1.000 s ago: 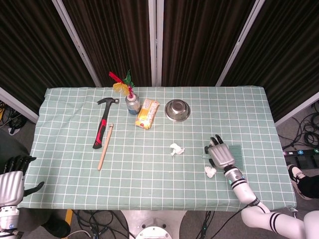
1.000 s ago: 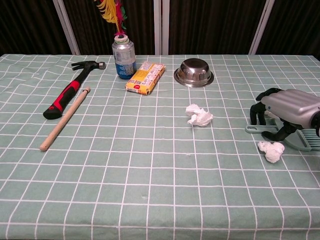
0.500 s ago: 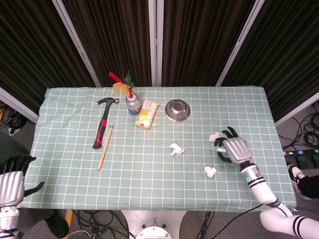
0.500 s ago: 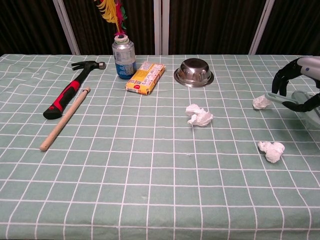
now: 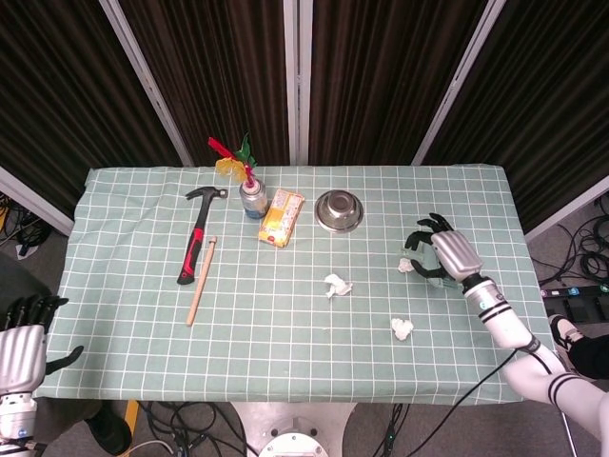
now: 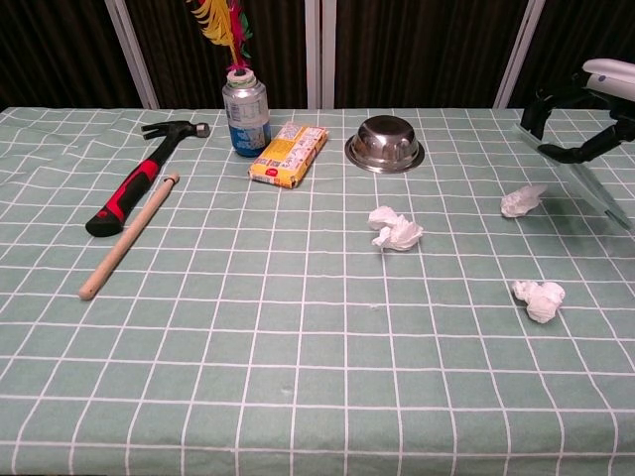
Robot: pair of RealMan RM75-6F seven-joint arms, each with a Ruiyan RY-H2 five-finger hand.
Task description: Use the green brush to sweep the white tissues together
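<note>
My right hand [image 5: 445, 253] [image 6: 598, 103] grips the pale green brush [image 6: 585, 182] and holds it tilted above the table near the right edge. Three crumpled white tissues lie apart on the checked cloth. One tissue [image 5: 406, 265] [image 6: 522, 200] sits just left of the raised hand. Another tissue [image 5: 335, 285] [image 6: 395, 229] lies near the table's middle, and a third tissue [image 5: 402, 328] [image 6: 539, 298] lies nearer the front right. My left hand [image 5: 21, 347] hangs empty beyond the front-left corner with its fingers apart.
A steel bowl [image 6: 384, 143], a yellow packet [image 6: 289, 154] and a can holding feathers [image 6: 245, 114] stand along the back. A red-and-black hammer [image 6: 139, 178] and a wooden stick [image 6: 129, 235] lie at the left.
My right hand has lifted the brush off the cloth and carried it back and to the right, uncovering the tissue beside it. The left hand has stayed where it was.
</note>
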